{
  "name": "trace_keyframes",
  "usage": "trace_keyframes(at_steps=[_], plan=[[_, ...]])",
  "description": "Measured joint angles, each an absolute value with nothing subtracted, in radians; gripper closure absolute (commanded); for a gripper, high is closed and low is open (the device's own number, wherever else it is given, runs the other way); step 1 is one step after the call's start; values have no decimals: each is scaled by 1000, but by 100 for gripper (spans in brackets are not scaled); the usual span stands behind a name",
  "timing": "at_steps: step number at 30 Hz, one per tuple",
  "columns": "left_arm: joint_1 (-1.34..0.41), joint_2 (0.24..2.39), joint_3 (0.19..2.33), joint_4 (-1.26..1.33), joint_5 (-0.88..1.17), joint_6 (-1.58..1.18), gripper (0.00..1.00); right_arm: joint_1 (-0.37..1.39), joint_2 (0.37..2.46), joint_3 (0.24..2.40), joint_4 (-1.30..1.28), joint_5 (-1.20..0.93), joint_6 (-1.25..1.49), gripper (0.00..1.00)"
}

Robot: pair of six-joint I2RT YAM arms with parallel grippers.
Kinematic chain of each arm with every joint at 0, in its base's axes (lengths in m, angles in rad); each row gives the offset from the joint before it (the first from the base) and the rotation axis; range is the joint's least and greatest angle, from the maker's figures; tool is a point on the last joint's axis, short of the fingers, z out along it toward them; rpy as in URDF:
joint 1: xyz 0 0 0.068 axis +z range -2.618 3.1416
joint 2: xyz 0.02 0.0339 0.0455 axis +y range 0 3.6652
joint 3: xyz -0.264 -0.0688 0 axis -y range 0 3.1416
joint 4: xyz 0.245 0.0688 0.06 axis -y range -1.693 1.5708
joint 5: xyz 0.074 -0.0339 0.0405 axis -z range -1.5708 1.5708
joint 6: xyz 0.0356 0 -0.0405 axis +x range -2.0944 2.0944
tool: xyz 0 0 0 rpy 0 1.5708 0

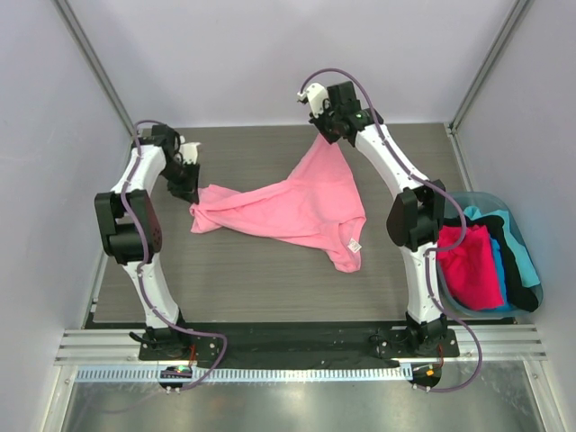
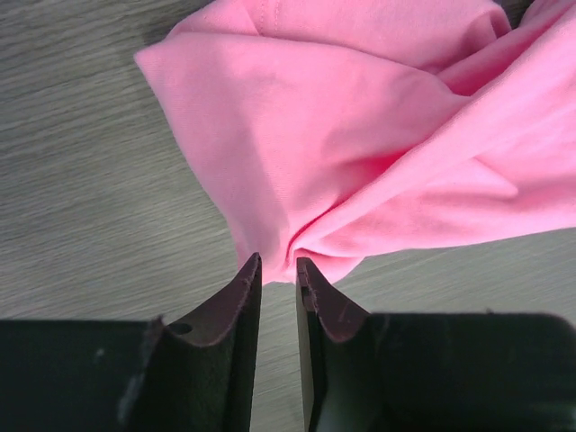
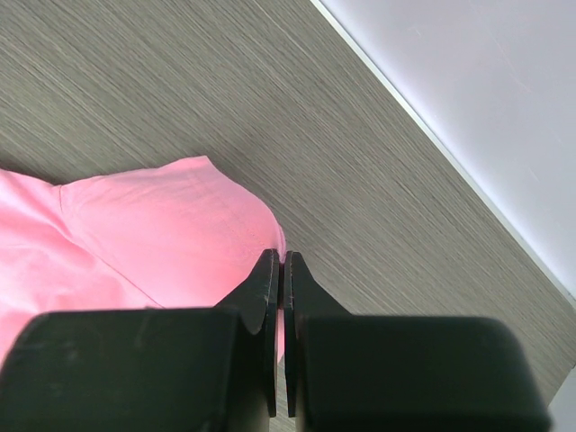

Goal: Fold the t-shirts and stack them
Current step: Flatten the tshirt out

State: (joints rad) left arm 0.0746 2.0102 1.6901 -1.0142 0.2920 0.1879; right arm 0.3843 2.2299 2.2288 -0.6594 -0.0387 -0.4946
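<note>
Working one pink shirt (image 1: 306, 207), half-spread on the bench (image 1: 270, 279) between the arms, with its tag (image 1: 355, 245) near the front edge. Pinched at the far corner in the right jaws, clenched tight on a fold of cloth and lifting it clear of the bench. Not yet caught at the left corner in the left jaws, nearly closed, with creases running into the tips. Judged as about to grasp, though only a sliver of cloth shows between them. Leaving the other shirts (image 1: 468, 265), hot pink, black and teal, heaped in the tub (image 1: 481, 198) at the right, well apart.

Expect light, limp cloth: no stiffness, sagging wherever unsupported, bunching under a pull, dragging on the bench rather than sliding clean. Not fragile and not slippery, but apt to slide out of a thin pinch. Best taken at seams, hem corners or shoulders, with a full fold between the jaws and both holds kept apart and taut so the body hangs flat. Judged to be at the spreading stage: no fold made, no stack begun.
</note>
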Motion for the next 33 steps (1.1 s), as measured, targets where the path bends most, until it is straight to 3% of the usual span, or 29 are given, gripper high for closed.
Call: trace_keyframes(at_steps=[7, 11, 15, 16, 18, 20, 25, 28, 31, 32, 33], plan=[[77, 2006, 1687, -1015, 292, 188, 78, 395, 2230, 2220, -659, -30, -496, 99], [78, 2006, 1684, -1018, 290, 191, 64, 399, 2230, 2203, -660, -27, -499, 99], [79, 2006, 1684, -1021, 281, 190, 64, 403, 2230, 2193, -660, -26, -500, 99], [79, 2006, 1684, -1022, 278, 190, 65, 404, 2230, 2193, -660, -25, -501, 99], [79, 2009, 1684, -1023, 273, 188, 81, 405, 2230, 2193, -659, -24, -502, 99], [79, 2015, 1684, -1024, 269, 190, 87, 406, 2230, 2193, -660, -23, -503, 99], [79, 2033, 1684, -1029, 268, 191, 83, 406, 2230, 2193, -659, -19, -503, 99], [79, 2040, 1684, -1032, 264, 191, 72, 406, 2230, 2193, -659, -18, -503, 99], [79, 2043, 1684, -1034, 261, 188, 85, 406, 2230, 2193, -660, -17, -505, 99], [79, 2044, 1684, -1034, 261, 187, 96, 406, 2230, 2193, -660, -16, -506, 99], [79, 2044, 1684, -1035, 261, 188, 99, 406, 2230, 2193, -659, -16, -507, 99]])
